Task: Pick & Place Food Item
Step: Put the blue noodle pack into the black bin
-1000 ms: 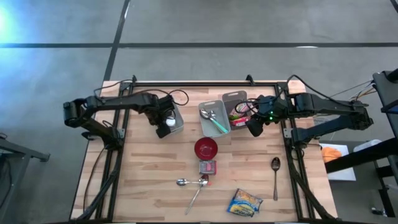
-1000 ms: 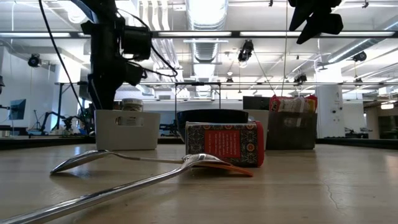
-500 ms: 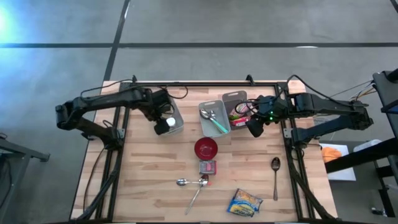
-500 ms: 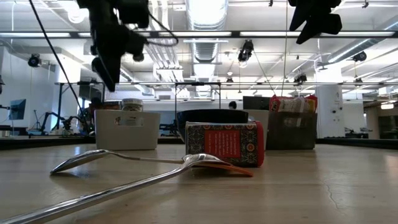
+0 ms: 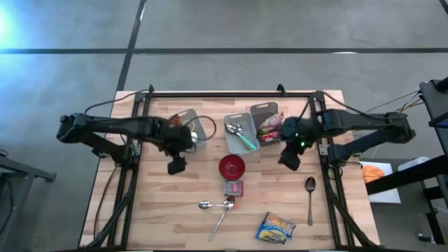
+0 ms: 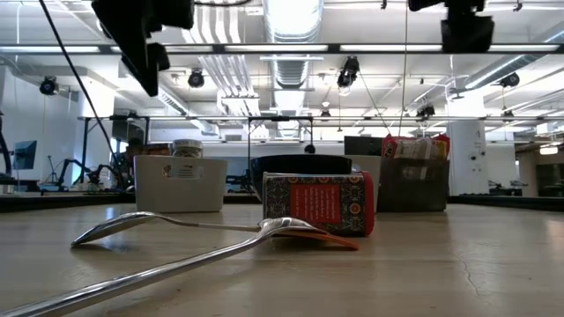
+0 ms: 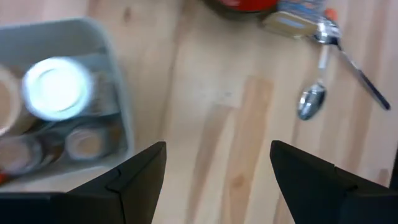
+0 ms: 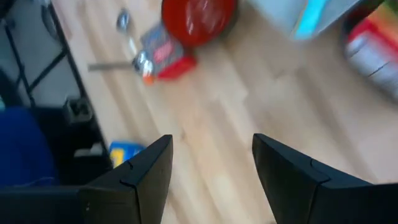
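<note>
Food item: the crinkled yellow-and-blue snack packet (image 5: 275, 228) lay flat near the table's front edge, long axis slanting across the planks.
Left gripper (image 5: 176, 166): fingers apart, empty, above bare wood beside the grey bin of jars (image 5: 190, 128).
Right gripper (image 5: 292, 159): fingers apart, holding nothing, over open boards right of the red bowl (image 5: 232, 166).
Surface: pale wooden plank table (image 5: 161, 203); grey concrete floor around.
</note>
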You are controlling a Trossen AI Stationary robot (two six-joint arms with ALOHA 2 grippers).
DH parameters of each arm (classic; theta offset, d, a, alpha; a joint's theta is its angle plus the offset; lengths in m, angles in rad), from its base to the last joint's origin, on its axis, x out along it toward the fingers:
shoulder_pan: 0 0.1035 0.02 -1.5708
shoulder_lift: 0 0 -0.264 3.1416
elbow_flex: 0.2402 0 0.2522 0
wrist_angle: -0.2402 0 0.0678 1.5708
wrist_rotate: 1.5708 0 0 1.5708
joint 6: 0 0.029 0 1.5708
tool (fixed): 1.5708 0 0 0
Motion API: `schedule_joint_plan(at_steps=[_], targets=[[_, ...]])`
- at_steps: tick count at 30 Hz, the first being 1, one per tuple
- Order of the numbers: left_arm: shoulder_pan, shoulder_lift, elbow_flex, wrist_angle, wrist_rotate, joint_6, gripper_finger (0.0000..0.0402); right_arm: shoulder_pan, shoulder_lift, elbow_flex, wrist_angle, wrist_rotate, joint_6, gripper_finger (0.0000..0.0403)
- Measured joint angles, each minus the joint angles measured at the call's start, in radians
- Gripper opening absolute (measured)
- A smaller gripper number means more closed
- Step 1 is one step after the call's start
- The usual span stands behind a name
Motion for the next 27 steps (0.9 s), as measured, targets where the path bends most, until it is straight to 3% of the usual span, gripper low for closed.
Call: schedule_joint_plan(at_steps=[8, 14, 23, 27], targets=[[-0.099, 0.000, 0.000, 0.038, -0.015, -0.084, 0.0293, 0.183, 0.089, 0.000, -0.044, -0.082, 0.171, 0.0219], [-0.102, 0.000, -0.001, 0.046, -0.015, -0.097, 0.0293, 0.318, 0.116, -0.057, 0.003, -0.060, 0.312, 0.0219], [-0.102, -0.004, -0.002, 0.098, -0.015, -0.096, 0.0293, 0.467, 0.106, -0.303, 0.497, 0.062, 0.670, 0.0219], [-0.104, -0.019, -0.002, 0.163, -0.007, -0.089, 0.0293, 0.493, 0.145, -0.376, 0.628, 0.113, 0.767, 0.0219]])
